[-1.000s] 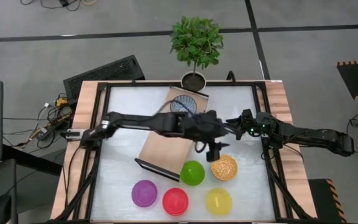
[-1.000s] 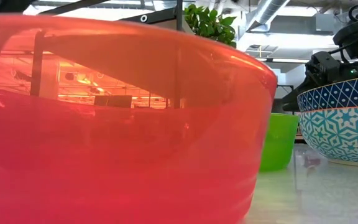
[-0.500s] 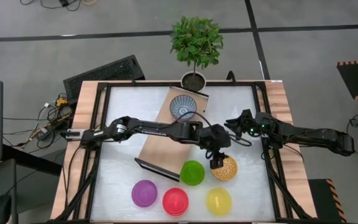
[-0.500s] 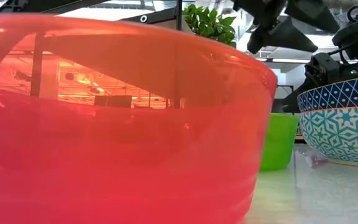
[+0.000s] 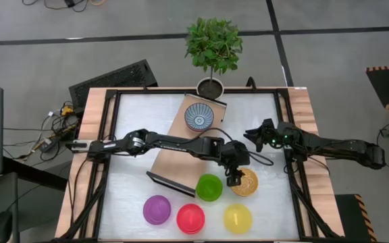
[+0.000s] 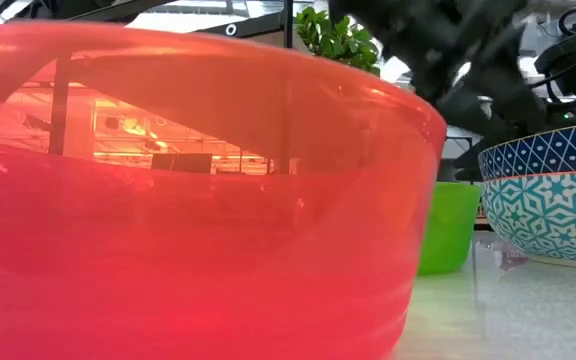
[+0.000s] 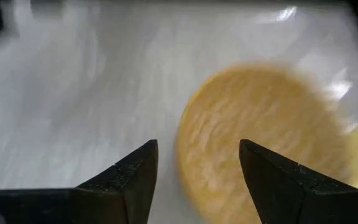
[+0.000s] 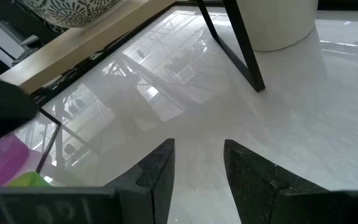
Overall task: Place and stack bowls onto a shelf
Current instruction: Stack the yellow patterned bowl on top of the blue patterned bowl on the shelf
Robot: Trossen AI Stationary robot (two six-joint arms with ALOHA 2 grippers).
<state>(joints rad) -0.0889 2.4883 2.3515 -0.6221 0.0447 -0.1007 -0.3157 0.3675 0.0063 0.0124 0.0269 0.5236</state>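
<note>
A golden patterned bowl [image 5: 244,183] stands on the white table, right of a green bowl [image 5: 209,187]. My left gripper [image 5: 235,177] is open just above the golden bowl's left rim. In the left wrist view [image 7: 197,168] that rim [image 7: 188,155] lies between the two fingers, blurred; I cannot tell whether they touch it. The light-wood shelf [image 5: 181,152] lies aslant mid-table with a blue-white bowl [image 5: 198,116] on its far end. Purple [image 5: 157,210], red [image 5: 190,218] and yellow [image 5: 237,218] bowls stand along the near edge. My right gripper [image 5: 250,139] waits open and empty at the right [image 8: 197,165].
A potted plant [image 5: 213,47] stands at the table's far edge. In the low view the red bowl [image 6: 188,200] fills the foreground, with the green bowl [image 6: 448,225] and a blue-white patterned bowl wall [image 6: 548,200] behind it. The shelf's dark frame leg [image 8: 241,43] is near my right gripper.
My left gripper has gone from beside the shelf toward the table's near edge and down, to just over the golden bowl's left rim. Its arm has dropped low, uncovering the blue-white bowl on the shelf. No bowl has moved.
</note>
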